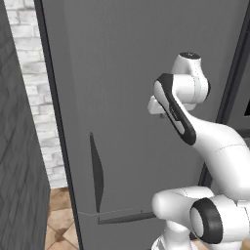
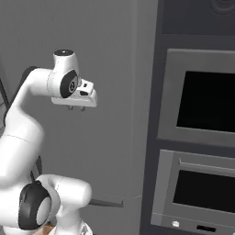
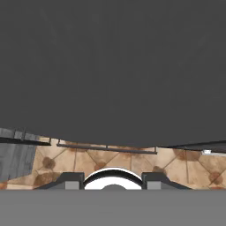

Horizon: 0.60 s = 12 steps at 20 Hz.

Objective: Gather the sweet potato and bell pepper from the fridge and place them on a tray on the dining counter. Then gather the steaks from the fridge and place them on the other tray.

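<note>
Fridge (image 1: 136, 97) door closed, handle (image 1: 96, 173) untouched. Gripper (image 2: 76, 109) empty, fingers apart, pointing down near door. Nothing gathered yet; whole task remains, judging from this.

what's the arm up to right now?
It's parked in front of the fridge, whose grey door is shut, with its long dark handle untouched. The gripper hangs in mid-air near the door, pointing down toward the tiled floor, jaws apart and holding nothing. No vegetables, steaks or trays are in sight, so nothing looks gathered yet.
</note>
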{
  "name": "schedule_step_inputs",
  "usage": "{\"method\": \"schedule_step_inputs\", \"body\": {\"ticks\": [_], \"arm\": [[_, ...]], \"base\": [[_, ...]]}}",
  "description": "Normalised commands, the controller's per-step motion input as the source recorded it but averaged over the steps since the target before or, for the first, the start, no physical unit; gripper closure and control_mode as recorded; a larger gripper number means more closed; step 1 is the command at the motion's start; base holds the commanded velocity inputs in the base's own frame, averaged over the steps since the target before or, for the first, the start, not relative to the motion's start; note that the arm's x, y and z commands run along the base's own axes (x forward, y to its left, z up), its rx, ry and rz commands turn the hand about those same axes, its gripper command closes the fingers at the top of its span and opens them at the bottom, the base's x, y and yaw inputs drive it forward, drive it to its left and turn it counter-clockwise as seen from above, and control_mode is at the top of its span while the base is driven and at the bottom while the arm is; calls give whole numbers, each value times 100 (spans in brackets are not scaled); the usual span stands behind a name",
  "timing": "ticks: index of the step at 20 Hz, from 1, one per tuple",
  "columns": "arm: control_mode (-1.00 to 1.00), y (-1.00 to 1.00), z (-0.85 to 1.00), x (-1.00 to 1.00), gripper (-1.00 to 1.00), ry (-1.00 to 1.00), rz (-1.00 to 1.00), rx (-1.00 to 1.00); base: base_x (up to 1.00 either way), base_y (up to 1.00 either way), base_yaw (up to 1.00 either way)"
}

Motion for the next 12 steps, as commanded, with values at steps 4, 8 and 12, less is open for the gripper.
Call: {"method": "schedule_step_inputs", "body": {"ticks": [4, 8, 12], "arm": [[-100, 0, 0, -21, -100, 0, 0, 0], [-100, 0, -5, -54, -100, -4, 2, 0], [-100, 0, -14, -59, -100, -4, 1, 0]], "base": [[0, 0, 0], [0, 0, 0], [0, 0, 0]]}}
